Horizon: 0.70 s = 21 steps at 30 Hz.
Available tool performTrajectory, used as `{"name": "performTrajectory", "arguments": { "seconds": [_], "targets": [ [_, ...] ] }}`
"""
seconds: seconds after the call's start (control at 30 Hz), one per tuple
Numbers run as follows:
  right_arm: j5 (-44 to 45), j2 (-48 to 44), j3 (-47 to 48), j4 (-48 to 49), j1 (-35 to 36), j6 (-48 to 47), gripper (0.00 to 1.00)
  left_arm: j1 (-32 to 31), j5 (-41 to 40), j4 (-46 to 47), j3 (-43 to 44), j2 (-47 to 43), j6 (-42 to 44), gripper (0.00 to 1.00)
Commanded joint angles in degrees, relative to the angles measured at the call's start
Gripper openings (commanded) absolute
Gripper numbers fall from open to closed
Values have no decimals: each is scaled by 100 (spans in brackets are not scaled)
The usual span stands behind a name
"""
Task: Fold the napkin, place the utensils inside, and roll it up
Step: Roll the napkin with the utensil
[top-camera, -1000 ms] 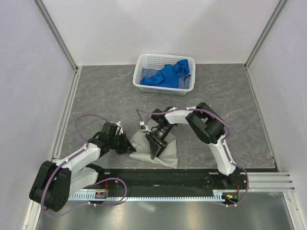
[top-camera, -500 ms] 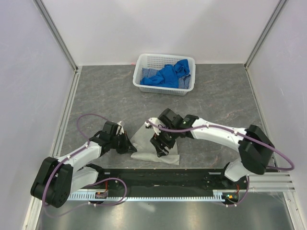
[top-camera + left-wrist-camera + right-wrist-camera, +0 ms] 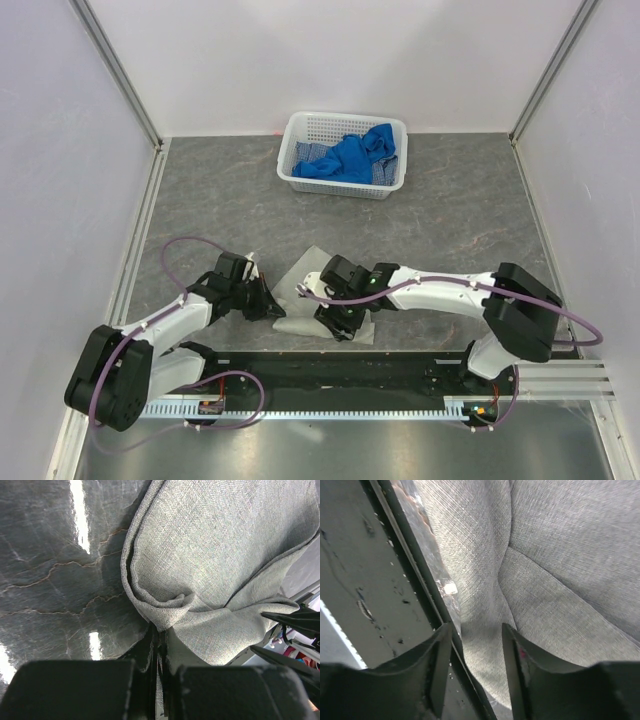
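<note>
Arms: two, their bases on the near edge of the bench, both reaching in to the middle.
Left tool (image 3: 159,641): one; clenched on the napkin (image 3: 210,570), pinching a bunched fold at the cloth's left side.
Right tool (image 3: 476,632): one; released, its two fingers (image 3: 439,652) stand apart and low over the near part of the napkin, with cloth showing between them.
Napkin: one, grey-beige, lying crumpled and partly folded over itself on the bench between the two tools, close in front of the arm bases.
Napkin edges: the left edge is doubled in a rounded fold; the near edge lies just beside the black base strip (image 3: 330,370); the far corner (image 3: 312,255) lies flat and free.
Open room: bare bench (image 3: 200,200) to the left, to the right and behind the napkin, up to the basket.
Basket (image 3: 340,187): one, white with perforated walls, at the far edge of the bench, well apart from the napkin.
Blue cloths (image 3: 350,158): a heap inside the basket; how many I cannot tell.
Surface: dark grey, stone-like with pale veins, shiny under the lamps.
Room: plain white walls on three sides, with metal rails in the corners.
</note>
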Motion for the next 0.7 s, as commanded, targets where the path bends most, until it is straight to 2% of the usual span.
{"name": "performTrajectory", "arguments": {
  "seconds": [0.0,0.07,0.2,0.23,0.27,0.33,0.37,0.47,0.57,0.67],
  "targets": [
    [-125,342,194,98,38,-98,49,5,-83,-138,134,46,140,2],
    [-108,535,334,-7,38,-116,47,14,-48,-111,178,29,175,2],
    [-186,817,607,-262,12,-230,35,14,-47,-137,344,2,333,2],
    [-335,887,668,-341,-41,-256,34,14,-91,-172,397,-7,351,5],
    [-458,1036,800,-524,-85,-300,33,14,-161,-225,459,2,368,19],
    [-756,1186,906,-701,-251,-466,30,23,-397,-436,670,-68,447,35],
    [-1063,1326,1002,-858,-313,-528,29,23,-504,-523,740,-112,465,51],
    [-1713,1633,1204,-1192,-638,-739,27,23,-934,-822,907,-331,483,67],
    [-2258,1950,1415,-1474,-937,-942,27,31,-1295,-1060,934,-543,465,73],
    [-2891,2267,1573,-1607,-1227,-1056,26,40,-1445,-1175,908,-666,430,74]
  ]
}}
